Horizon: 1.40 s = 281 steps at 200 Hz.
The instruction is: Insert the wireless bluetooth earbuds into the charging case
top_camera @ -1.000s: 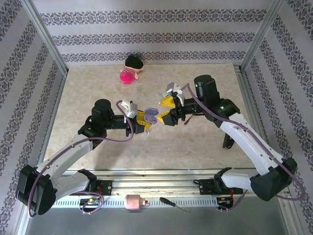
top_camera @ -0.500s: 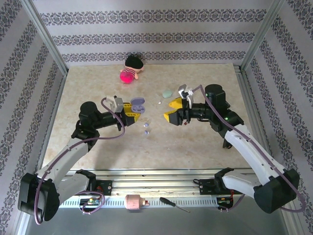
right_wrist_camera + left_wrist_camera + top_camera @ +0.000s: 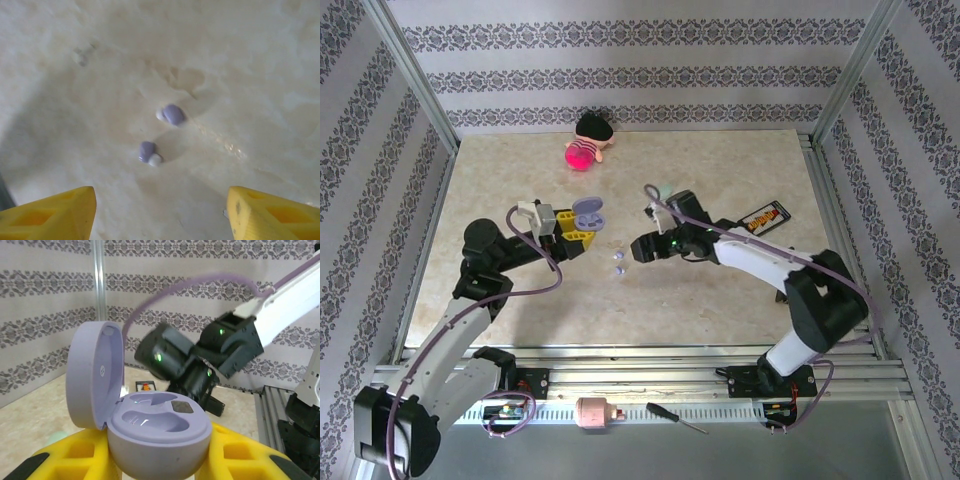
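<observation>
the left claw (image 3: 157, 460) is gripping the lavender charging case (image 3: 157, 427) by its base, yellow fingers closed snugly on the shell. the lid is standing open and both wells are showing empty. it is holding the case off to the left of the earbuds (image 3: 172, 114), which are lying on the table (image 3: 520, 290) between the two arms, near each other but not touching. the right claw (image 3: 160, 210) is hovering over them with its fingers spread wide and nothing between them.

the step in hand is looking like the pick of one bud. to do it well, the right claw is needing to centre on one alone. the nearer earbud (image 3: 148, 151) is looking the easier choice. that way the other is not getting knocked away. being tiny and glossy, they are likely to be slipping, so the fingers should be coming down almost to the table and closing slowly across the bud's lavender body, not its white tip. meanwhile the left claw should be holding the case steady, wells facing up.
</observation>
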Available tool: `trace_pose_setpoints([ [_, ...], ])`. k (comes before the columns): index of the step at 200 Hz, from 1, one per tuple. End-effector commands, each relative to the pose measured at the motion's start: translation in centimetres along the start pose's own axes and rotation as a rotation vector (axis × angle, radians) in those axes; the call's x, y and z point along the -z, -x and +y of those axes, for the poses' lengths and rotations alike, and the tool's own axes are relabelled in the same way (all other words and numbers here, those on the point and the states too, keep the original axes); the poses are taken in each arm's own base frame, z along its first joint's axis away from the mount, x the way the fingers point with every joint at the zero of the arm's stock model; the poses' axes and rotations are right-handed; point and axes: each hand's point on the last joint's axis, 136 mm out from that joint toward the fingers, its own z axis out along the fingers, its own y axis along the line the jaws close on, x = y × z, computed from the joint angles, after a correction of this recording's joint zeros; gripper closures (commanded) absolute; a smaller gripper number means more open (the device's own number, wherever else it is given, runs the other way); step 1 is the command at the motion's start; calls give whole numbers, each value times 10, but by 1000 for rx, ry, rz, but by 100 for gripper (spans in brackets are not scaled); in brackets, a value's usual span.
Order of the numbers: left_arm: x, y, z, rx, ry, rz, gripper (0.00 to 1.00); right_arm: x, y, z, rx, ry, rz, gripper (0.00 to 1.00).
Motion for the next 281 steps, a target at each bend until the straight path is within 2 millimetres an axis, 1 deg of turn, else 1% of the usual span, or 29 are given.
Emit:
trace_pose_setpoints([
  [1,13,1,13,13,69,-27,76,-15,7,-3,62,-116,-24,31],
  [16,20,1,22,18,117,-53,76,-28,-1,1,97,-140,1,32],
  [38,33,-2,44,36,218,-76,77,-41,-11,4,161,-202,32,35],
  [61,51,-5,69,57,359,-92,77,-48,-15,7,227,-287,59,40],
  [76,64,-7,84,62,457,-95,77,-51,-16,7,265,-346,80,42],
  [88,71,-8,90,60,504,-88,77,-55,-18,8,299,-384,107,43],
  [100,77,-8,95,60,541,-84,77,-58,-17,9,330,-428,124,47],
  [121,86,-9,104,67,602,-81,77,-63,-16,15,393,-481,151,51],
  [128,88,-8,106,67,616,-81,77,-64,-13,18,407,-493,155,52],
  [158,93,-7,111,71,642,-85,77,-70,-15,27,450,-547,208,57],
  [196,95,-7,113,71,651,-88,77,-80,-16,39,476,-601,261,59],
  [222,96,-5,112,63,651,-92,77,-84,-20,36,497,-646,305,60],
  [281,96,-3,111,60,640,-92,77,-87,-27,31,504,-664,345,63],
])
